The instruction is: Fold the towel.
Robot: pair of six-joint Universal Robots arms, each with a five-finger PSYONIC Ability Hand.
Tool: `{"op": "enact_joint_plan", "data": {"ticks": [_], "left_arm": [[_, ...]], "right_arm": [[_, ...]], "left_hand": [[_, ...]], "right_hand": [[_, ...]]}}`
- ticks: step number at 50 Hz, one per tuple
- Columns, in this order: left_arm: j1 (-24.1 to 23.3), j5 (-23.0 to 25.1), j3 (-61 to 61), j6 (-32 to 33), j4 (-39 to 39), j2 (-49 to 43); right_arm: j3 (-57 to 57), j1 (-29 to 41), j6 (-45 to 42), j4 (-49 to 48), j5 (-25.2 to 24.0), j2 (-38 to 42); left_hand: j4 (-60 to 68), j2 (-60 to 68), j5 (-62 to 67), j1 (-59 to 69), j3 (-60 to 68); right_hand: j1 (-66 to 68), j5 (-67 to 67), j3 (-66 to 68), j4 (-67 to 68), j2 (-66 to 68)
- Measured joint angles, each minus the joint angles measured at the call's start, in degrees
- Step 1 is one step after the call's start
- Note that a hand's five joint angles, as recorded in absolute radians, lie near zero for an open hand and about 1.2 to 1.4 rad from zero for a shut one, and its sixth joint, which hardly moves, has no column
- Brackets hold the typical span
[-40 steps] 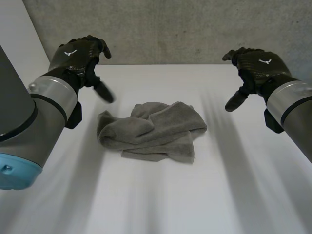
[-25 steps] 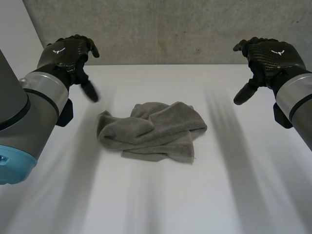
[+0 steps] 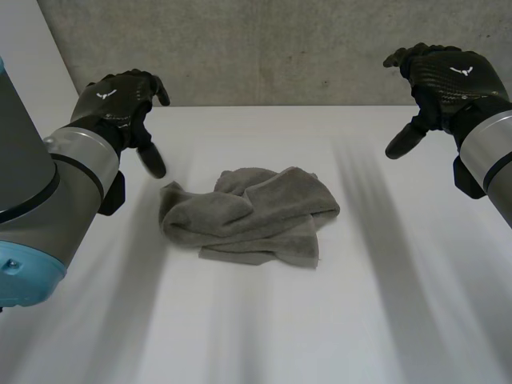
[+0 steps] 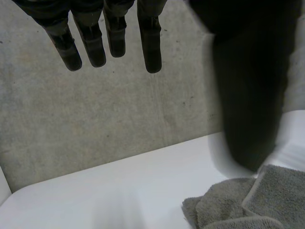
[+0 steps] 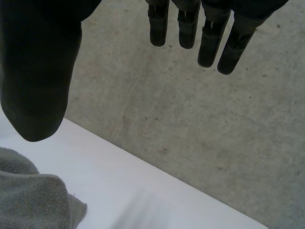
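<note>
A grey towel [image 3: 248, 214] lies crumpled in a loose heap in the middle of the white table [image 3: 384, 320]. My left hand [image 3: 120, 104] hovers above the table to the towel's far left, open and holding nothing, its thumb pointing down toward the cloth's left edge. My right hand [image 3: 440, 80] hangs open in the air well to the far right of the towel. In the left wrist view, the straight fingers [image 4: 109, 33] point at the wall and the towel [image 4: 238, 205] lies below the thumb. In the right wrist view, the towel [image 5: 33, 200] lies below the thumb [image 5: 38, 71].
A grey concrete wall [image 3: 264, 48] runs along the table's far edge. Bare white table surface surrounds the towel on all sides.
My left hand swung outward, then came back a little toward the towel and lower. My right hand drifted outward and up. The towel has not moved.
</note>
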Motion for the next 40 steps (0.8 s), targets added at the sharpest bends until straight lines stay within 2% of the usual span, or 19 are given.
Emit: {"op": "enact_joint_plan", "data": {"ticks": [6,12,15,24,30,34,35,40], "left_arm": [[-0.08,0.42,-0.26,0.25,0.36,-2.62],[0.19,2.20,0.85,0.42,0.86,-9.82],[0.37,4.24,1.92,0.44,1.74,-14.02],[0.50,9.50,5.72,0.87,9.27,-26.32],[0.47,9.97,7.76,3.39,13.14,-31.97],[0.47,9.69,8.49,6.46,13.86,-34.21],[0.47,9.61,8.54,7.08,13.90,-34.47],[0.52,9.04,8.27,11.39,13.73,-35.13]], "right_arm": [[-0.97,0.45,-2.56,0.42,-3.03,2.93],[-6.27,1.57,-11.19,1.04,-9.32,13.75],[-10.51,2.90,-14.25,1.15,-10.54,19.88],[-27.58,6.66,-16.84,1.23,-10.09,39.55],[-37.67,7.89,-16.68,1.23,-8.66,50.21],[-43.05,8.49,-16.65,1.34,-8.10,55.13],[-43.80,8.54,-16.65,1.42,-8.07,55.76],[-50.36,8.79,-16.70,3.47,-8.62,60.52]], "left_hand": [[0.00,0.00,0.00,0.00,0.00],[0.00,0.00,-0.01,0.00,0.00],[0.00,0.00,-0.01,0.00,0.00],[0.00,0.00,-0.02,0.00,0.00],[0.00,0.00,0.05,0.00,0.00],[0.18,0.29,0.39,0.24,0.28],[1.40,1.59,2.32,1.48,1.50],[32.81,33.68,32.95,30.99,32.85]], "right_hand": [[0.00,0.00,0.00,0.00,0.00],[0.00,0.00,0.00,0.00,0.00],[0.00,0.00,0.00,0.00,0.00],[-0.05,0.00,0.00,0.01,0.00],[2.19,2.26,1.02,0.29,0.26],[8.83,9.29,7.67,6.86,6.17],[10.75,11.23,9.79,8.97,8.38],[29.68,27.70,28.85,27.46,28.17]]}}
